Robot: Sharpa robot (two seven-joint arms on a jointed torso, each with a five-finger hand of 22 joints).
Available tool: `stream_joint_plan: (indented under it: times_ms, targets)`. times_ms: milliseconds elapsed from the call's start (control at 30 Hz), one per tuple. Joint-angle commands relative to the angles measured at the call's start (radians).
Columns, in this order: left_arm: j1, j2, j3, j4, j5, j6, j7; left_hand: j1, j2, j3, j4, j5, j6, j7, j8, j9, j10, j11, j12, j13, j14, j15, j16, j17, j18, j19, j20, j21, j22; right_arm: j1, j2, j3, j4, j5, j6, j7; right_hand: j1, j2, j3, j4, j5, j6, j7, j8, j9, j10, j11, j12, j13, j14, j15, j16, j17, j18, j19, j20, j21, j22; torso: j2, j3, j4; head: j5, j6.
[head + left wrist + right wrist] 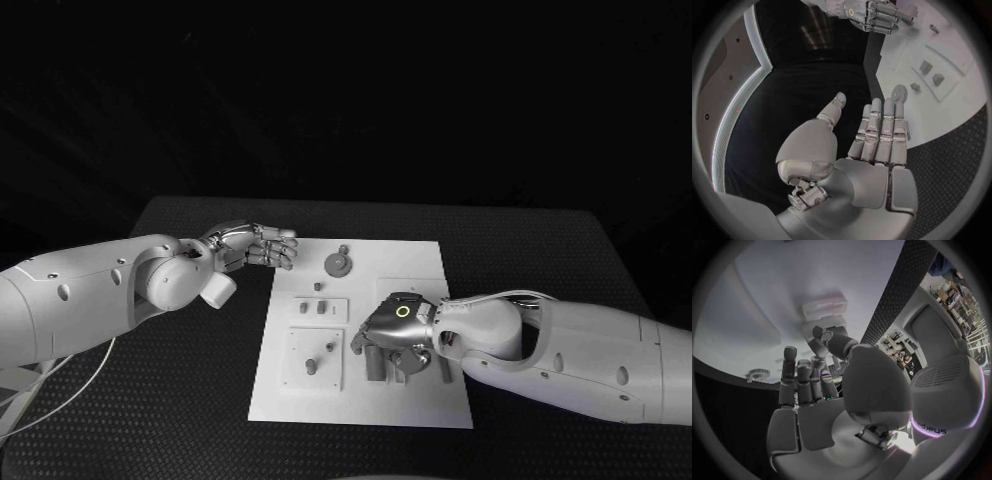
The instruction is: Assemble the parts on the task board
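- Several small parts [320,310] lie scattered on the white task board [411,260] in the middle of the desk [548,250].
- My right hand [397,335] hovers low over the board's middle; whether its fingers [801,377] hold a piece, I cannot tell.
- My left hand [257,245] waits beside the board's far left corner, fingers straight, holding nothing.
- Best, I judge, to lower slowly and keep the piece upright.
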Motion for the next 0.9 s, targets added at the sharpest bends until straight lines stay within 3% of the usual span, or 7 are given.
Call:
stream_joint_plan:
  times_ms: [33,133,233,367,533,800,900]
  targets:
    - [0.001,0.002,0.001,0.002,0.0,0.015,0.006,-0.009,-0.001,0.003,-0.003,0.0,-0.008,-0.001,-0.005,-0.001,-0.003,-0.003,-0.001,0.002,0.001,0.002,-0.005,0.001,0.006,-0.002,-0.003,0.001,-0.001,-0.01,0.003,-0.007,-0.008,-0.031,0.064,-0.024,-0.002,-0.012,0.005,0.001,-0.002,-0.007,0.001,-0.004,-0.001,-0.008,0.002,-0.005,-0.004,-0.006,0.0,0.005,-0.001,0.021,-0.009,0.0,0.004,0.018,0.0,0.0,0.0001,-0.001,0.0]
    - [0.001,0.001,0.001,0.002,0.0,0.015,0.006,-0.009,-0.001,0.003,-0.003,0.0,-0.008,-0.001,-0.005,-0.001,-0.003,-0.003,-0.001,0.002,0.001,0.002,-0.005,0.001,0.006,-0.002,-0.003,0.001,-0.001,-0.015,0.006,-0.006,-0.011,-0.031,0.067,-0.021,-0.002,-0.01,0.006,0.001,-0.002,-0.003,0.003,0.0,-0.001,-0.01,0.003,-0.002,-0.004,-0.008,0.001,0.006,-0.002,0.021,-0.01,0.001,0.005,0.018,0.0,0.0,0.0005,-0.001,-0.002]
    - [0.001,0.001,0.001,0.002,0.0,0.015,0.006,-0.009,-0.001,0.003,-0.003,0.0,-0.008,-0.001,-0.005,-0.001,-0.003,-0.003,-0.001,0.002,0.001,0.002,-0.005,0.001,0.006,-0.002,-0.003,0.001,-0.001,-0.022,0.009,-0.006,-0.014,-0.031,0.067,-0.011,-0.003,0.004,0.004,-0.002,-0.002,0.039,0.028,0.026,0.007,-0.014,0.005,0.009,-0.005,-0.012,0.004,0.016,-0.002,0.024,-0.012,0.003,0.009,0.019,0.0,0.0,0.0012,-0.001,-0.002]
    - [0.001,0.001,0.001,0.002,0.0,0.015,0.006,-0.009,-0.001,0.003,-0.003,0.0,-0.008,-0.001,-0.005,-0.001,-0.003,-0.003,-0.001,0.002,0.001,0.002,-0.005,0.001,0.006,-0.002,-0.003,0.001,-0.001,-0.025,0.009,-0.006,-0.013,-0.029,0.058,-0.002,-0.001,0.017,0.0,-0.003,-0.002,0.076,0.04,0.047,0.013,-0.017,0.006,0.019,-0.007,-0.015,0.006,0.025,-0.003,0.027,-0.013,0.005,0.014,0.02,0.001,0.0004,0.0012,0.0,-0.002]
    - [0.001,0.001,0.001,0.003,0.0,0.015,0.006,-0.009,-0.001,0.003,-0.003,0.0,-0.008,-0.001,-0.005,-0.001,-0.003,-0.003,-0.001,0.002,0.001,0.002,-0.005,0.001,0.006,-0.002,-0.003,0.001,-0.001,-0.025,0.008,-0.006,-0.012,-0.021,0.034,0.009,-0.003,0.034,-0.01,-0.004,-0.002,0.139,0.067,0.079,0.023,-0.011,0.004,0.041,-0.013,-0.009,0.005,0.046,-0.004,0.029,-0.005,0.005,0.031,0.021,0.0,0.0001,-0.0001,0.0,0.0]
    - [0.001,-0.001,0.001,0.003,0.0,0.015,0.006,-0.009,-0.001,0.003,-0.004,0.0,-0.008,-0.001,-0.005,0.0,-0.003,-0.003,0.0,0.002,0.001,0.002,-0.005,0.002,0.006,-0.002,-0.003,0.002,-0.001,-0.025,0.004,-0.006,-0.011,-0.018,-0.008,0.009,-0.02,0.045,-0.019,-0.003,-0.002,0.162,0.08,0.087,0.023,-0.007,0.002,0.053,-0.022,-0.005,0.004,0.058,-0.008,0.029,0.002,0.003,0.041,0.019,0.0,0.0003,0.0004,0.0,0.002]
    - [0.001,-0.001,0.001,0.003,0.0,0.014,0.006,-0.009,-0.001,0.003,-0.004,0.0,-0.008,-0.001,-0.005,0.0,-0.003,-0.003,0.0,0.002,0.001,0.002,-0.005,0.002,0.006,-0.002,-0.003,0.002,-0.001,-0.025,0.001,-0.006,-0.009,-0.014,-0.027,0.009,-0.028,0.039,-0.022,-0.004,-0.002,0.148,0.079,0.078,0.018,-0.007,0.001,0.056,-0.026,-0.005,0.003,0.06,-0.011,0.029,0.002,0.002,0.043,0.018,0.0,0.0003,0.0006,0.0,0.002]
